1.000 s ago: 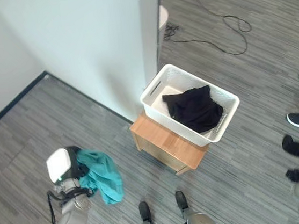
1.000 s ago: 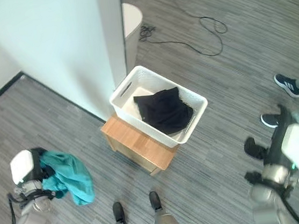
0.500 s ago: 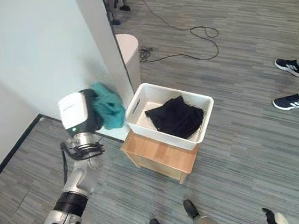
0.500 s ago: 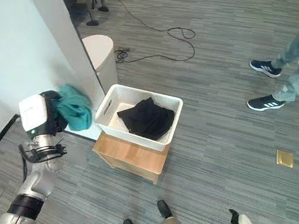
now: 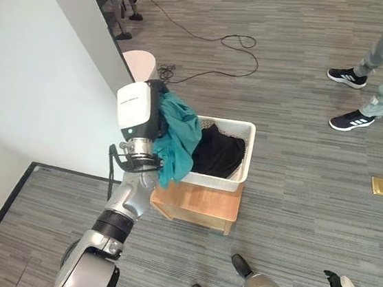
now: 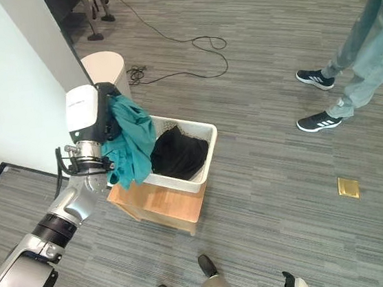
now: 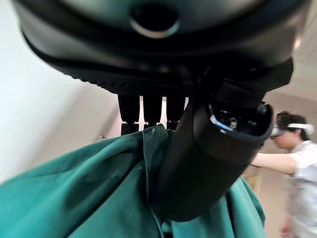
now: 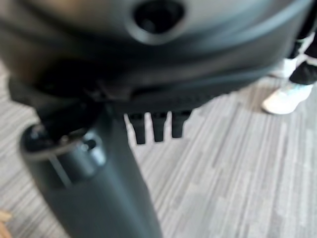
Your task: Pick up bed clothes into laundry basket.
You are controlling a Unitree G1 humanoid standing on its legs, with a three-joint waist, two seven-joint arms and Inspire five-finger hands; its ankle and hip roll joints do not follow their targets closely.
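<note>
My left hand (image 5: 152, 115) is raised beside the white laundry basket (image 5: 245, 152) and is shut on a teal cloth (image 5: 179, 136). The cloth hangs from the hand over the basket's left rim, hiding that side. In the left wrist view the thumb (image 7: 208, 148) presses into the teal cloth (image 7: 74, 198), with the fingers curled behind it. A black garment (image 6: 176, 155) lies inside the basket. The basket stands on a low wooden stand (image 5: 200, 203). My right hand (image 8: 84, 178) hangs low over the grey floor, holding nothing.
A white wall (image 5: 26, 86) runs along the left, with a round white bin (image 5: 141, 63) at its corner. A black cable (image 5: 232, 42) loops on the floor beyond. A person's legs and shoes (image 5: 352, 119) stand at the right. A small brass plate (image 5: 382, 186) lies in the floor.
The left hand has carried the teal cloth from beside the wall to the right, up to the basket's left rim. The camera has shifted as well.
</note>
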